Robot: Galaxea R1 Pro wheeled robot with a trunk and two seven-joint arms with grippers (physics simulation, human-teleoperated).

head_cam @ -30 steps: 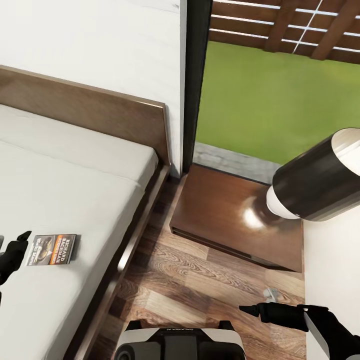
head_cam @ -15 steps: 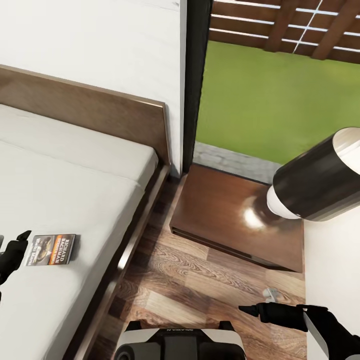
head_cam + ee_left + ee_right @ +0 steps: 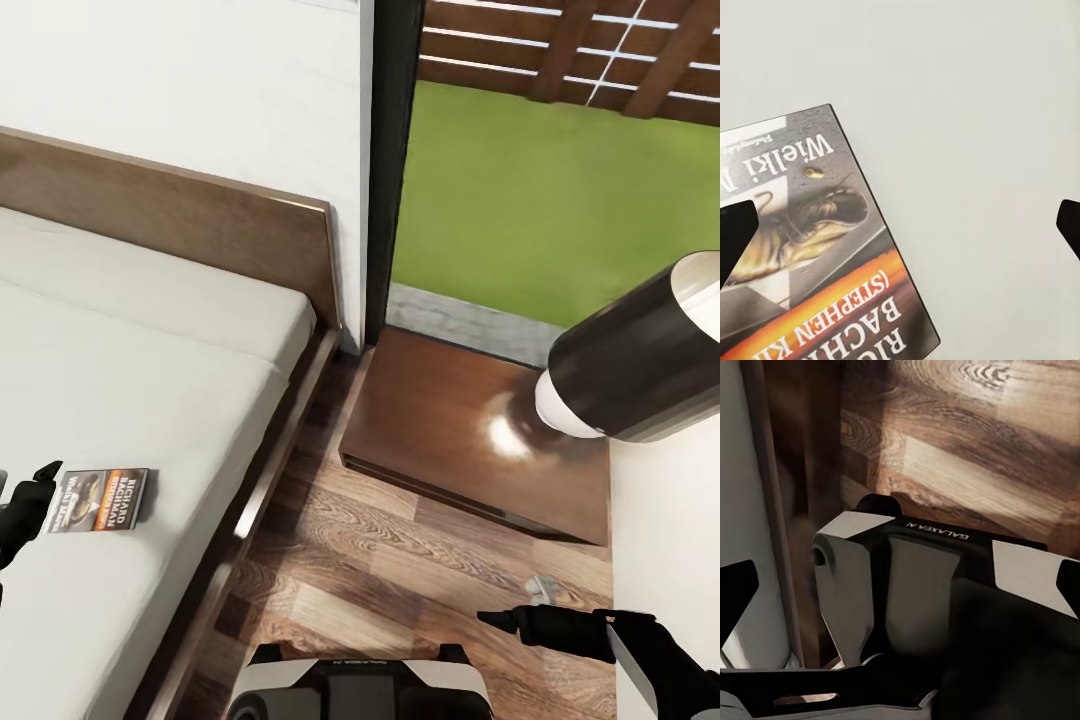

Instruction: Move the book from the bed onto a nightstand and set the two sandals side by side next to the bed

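Observation:
The book (image 3: 100, 500) lies flat on the off-white mattress of the bed (image 3: 150, 380), close to its right side. My left gripper (image 3: 22, 482) hovers just left of the book. In the left wrist view it stands open (image 3: 900, 232), with the book (image 3: 817, 277) under one fingertip (image 3: 735, 240) and bare mattress beneath the rest. The glossy nightstand (image 3: 450, 430) stands right of the bed, against the window. My right gripper (image 3: 500, 622) is low over the wood floor, open (image 3: 900, 585), holding nothing. One sandal is partly in view.
A black-and-white cylindrical lamp (image 3: 640, 350) looms over the nightstand's right side. The tall dark-framed window (image 3: 390, 150) shows a green lawn. A small pale sandal (image 3: 541, 586) lies on the floor near my right gripper. My base (image 3: 360, 685) sits between bed frame and wall.
The whole picture has shifted very slightly, so the camera has moved. The book and both grippers keep their places relative to each other.

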